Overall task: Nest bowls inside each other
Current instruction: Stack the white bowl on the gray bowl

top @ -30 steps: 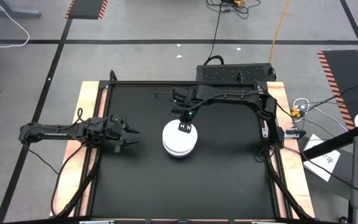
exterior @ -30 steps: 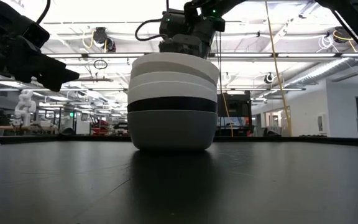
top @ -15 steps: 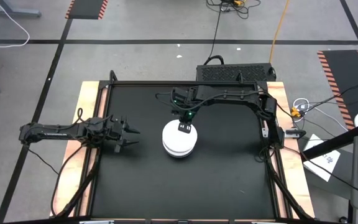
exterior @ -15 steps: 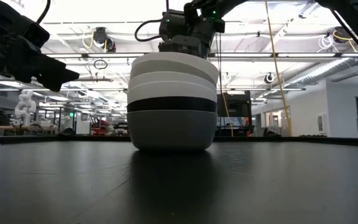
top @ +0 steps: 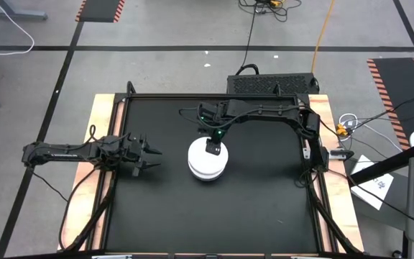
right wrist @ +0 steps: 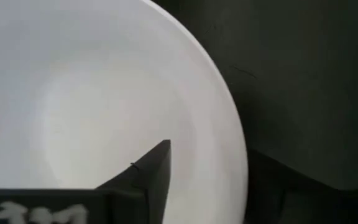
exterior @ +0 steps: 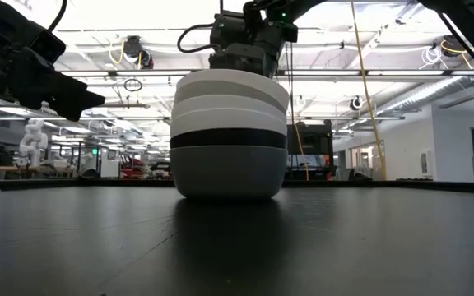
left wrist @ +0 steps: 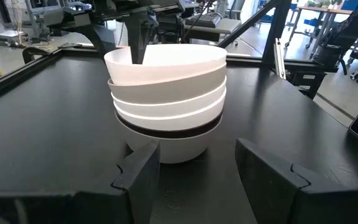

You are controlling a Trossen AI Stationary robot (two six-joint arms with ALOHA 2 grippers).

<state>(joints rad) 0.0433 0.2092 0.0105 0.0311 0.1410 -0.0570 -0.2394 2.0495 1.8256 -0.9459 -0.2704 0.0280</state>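
Note:
The bowls stand nested in one stack at the middle of the black table. A grey bowl is at the bottom, a black one sits above it, and white ones are on top. The top white bowl sits slightly tilted. My right gripper hangs over the stack's far side, pointing steeply down, open. One finger is inside the top bowl and the other is outside its rim. My left gripper waits open at the table's left, pointing at the stack.
The table's raised black frame runs along the mat's edges. A black box sits beyond the far edge, and cables and papers lie off the right side. Bare mat surrounds the stack.
My right gripper has opened over the top bowl's far rim without moving away, and it has let go of the rim. The top white bowl has settled a little on the stack and still sits slightly tilted.

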